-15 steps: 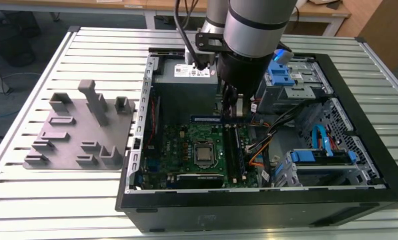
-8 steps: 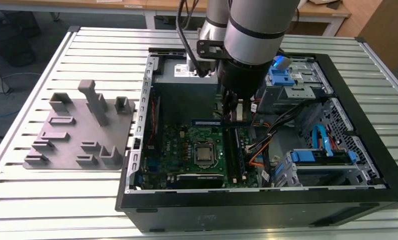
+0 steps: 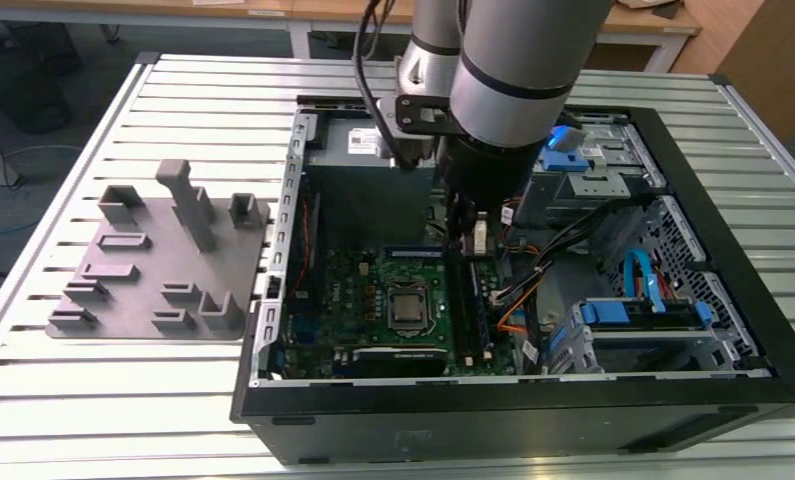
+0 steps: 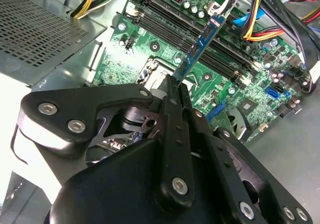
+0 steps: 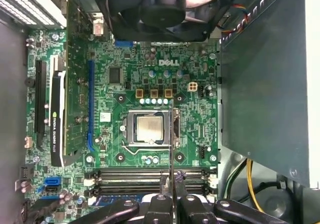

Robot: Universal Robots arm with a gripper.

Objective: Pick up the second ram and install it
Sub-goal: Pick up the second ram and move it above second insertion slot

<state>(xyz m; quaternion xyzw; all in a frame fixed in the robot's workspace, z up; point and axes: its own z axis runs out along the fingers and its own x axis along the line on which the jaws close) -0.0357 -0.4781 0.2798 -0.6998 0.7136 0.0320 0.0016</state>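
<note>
Black two-finger gripper (image 4: 175, 83) clenched on second ram (image 4: 200, 43), a thin blue-green circuit-board stick, over green motherboard's (image 4: 125, 58) dark mem. slots (image 4: 170, 14) inside open black PC case (image 3: 504, 420).

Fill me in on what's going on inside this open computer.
The robot arm's gripper is inside the open computer case, shut on the second ram, a blue-green stick. It holds the stick over the motherboard near the memory slots; the stick does not look seated yet. A grey fixture plate sits outside the case, on the exterior view's left.
</note>
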